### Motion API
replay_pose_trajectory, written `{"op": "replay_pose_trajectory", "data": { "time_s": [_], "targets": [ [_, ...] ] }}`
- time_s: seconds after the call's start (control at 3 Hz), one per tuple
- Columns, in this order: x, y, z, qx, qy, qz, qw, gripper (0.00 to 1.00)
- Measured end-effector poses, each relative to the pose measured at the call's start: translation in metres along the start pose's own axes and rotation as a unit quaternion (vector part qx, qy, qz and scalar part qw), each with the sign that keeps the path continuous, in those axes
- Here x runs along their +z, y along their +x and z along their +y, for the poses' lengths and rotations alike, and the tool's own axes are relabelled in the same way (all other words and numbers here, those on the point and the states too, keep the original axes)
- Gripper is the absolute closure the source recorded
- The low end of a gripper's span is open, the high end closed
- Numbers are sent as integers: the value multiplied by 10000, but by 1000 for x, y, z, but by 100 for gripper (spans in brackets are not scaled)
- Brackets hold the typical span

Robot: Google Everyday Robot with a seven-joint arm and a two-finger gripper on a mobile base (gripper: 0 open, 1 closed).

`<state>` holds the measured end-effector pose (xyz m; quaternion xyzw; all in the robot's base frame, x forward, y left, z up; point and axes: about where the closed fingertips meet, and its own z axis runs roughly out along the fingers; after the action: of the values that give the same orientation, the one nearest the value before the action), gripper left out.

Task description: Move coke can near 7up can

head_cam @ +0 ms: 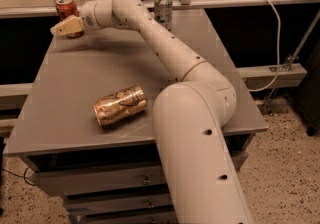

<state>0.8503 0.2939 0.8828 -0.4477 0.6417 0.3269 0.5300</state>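
Only one camera view here, so: one grey desk (70,83) with three cans on it in total, one of each kind. The coke can (65,7) stands upright at the far left corner of the desk. The 7up can (163,10) is also upright, at the far edge closer to the middle, so the two are well apart. The third one is a gold-orange can (120,105) lying on its side toward the near part of the desk, away from both of the others. There's one white arm (170,53), coming up from the lower right and stretching across the desk to the far left corner. Its hand (62,27) sits right in front of the coke can's lower half and covers that part, with the red top and silver rim poking out above it. Honestly can't tell whether the hand is spread, narrowed or actually gripping the can. Stacked drawer fronts (100,183) show under the desk top, and one pale cable (276,38) hangs off to the right.
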Motion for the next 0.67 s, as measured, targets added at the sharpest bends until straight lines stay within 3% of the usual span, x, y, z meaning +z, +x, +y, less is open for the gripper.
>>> {"op": "replay_pose_trajectory", "data": {
  "time_s": [0.33, 0.67],
  "targets": [
    [13, -4, -2, -61, 43, -16, 10000, 18],
    [6, -7, -10, -143, 243, 38, 9996, 42]
  ]
}}
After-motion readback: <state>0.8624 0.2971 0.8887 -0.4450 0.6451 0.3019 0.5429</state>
